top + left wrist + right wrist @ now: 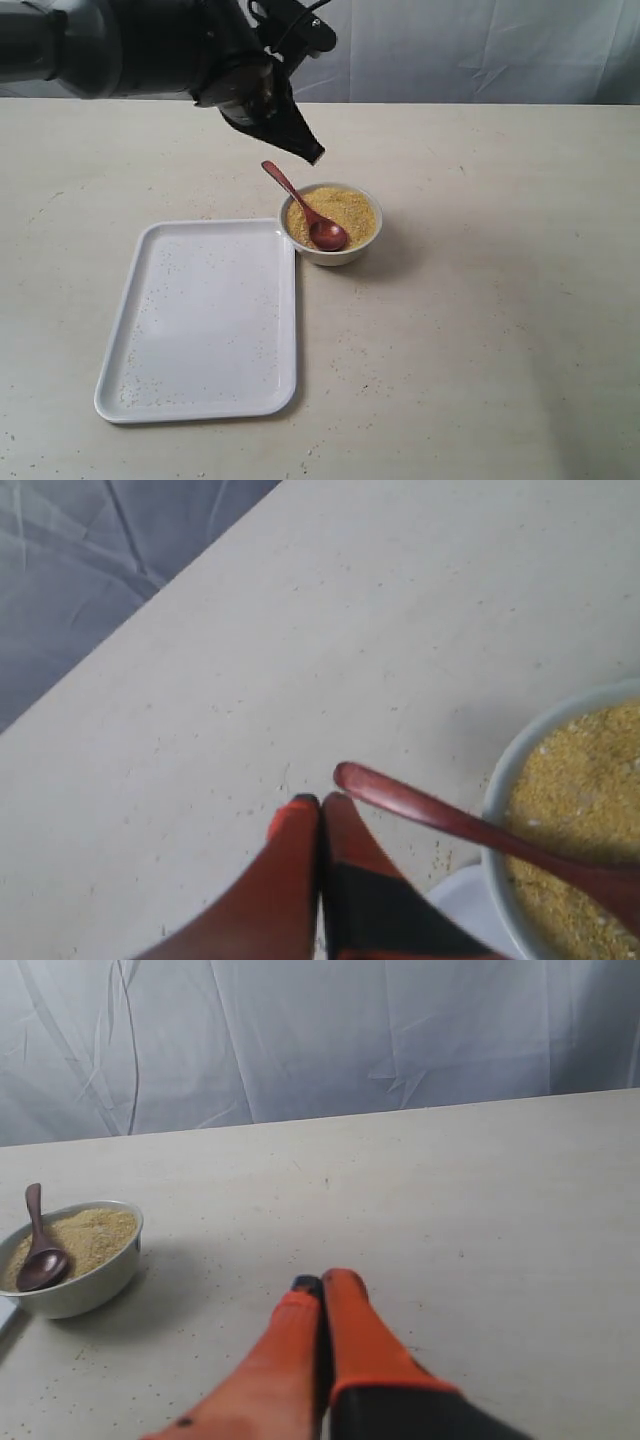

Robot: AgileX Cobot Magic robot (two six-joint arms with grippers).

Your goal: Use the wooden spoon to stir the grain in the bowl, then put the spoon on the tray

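no readable text, labels or markings

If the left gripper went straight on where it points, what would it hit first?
Probably the handle end of the wooden spoon, just ahead of the shut left gripper, or the table right beside it; depth is unclear.

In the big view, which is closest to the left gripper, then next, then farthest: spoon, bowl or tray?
1. The wooden spoon: its handle end sits beside the left gripper.
2. The bowl: just past the handle, a close second.
3. The tray: farthest, lower left.
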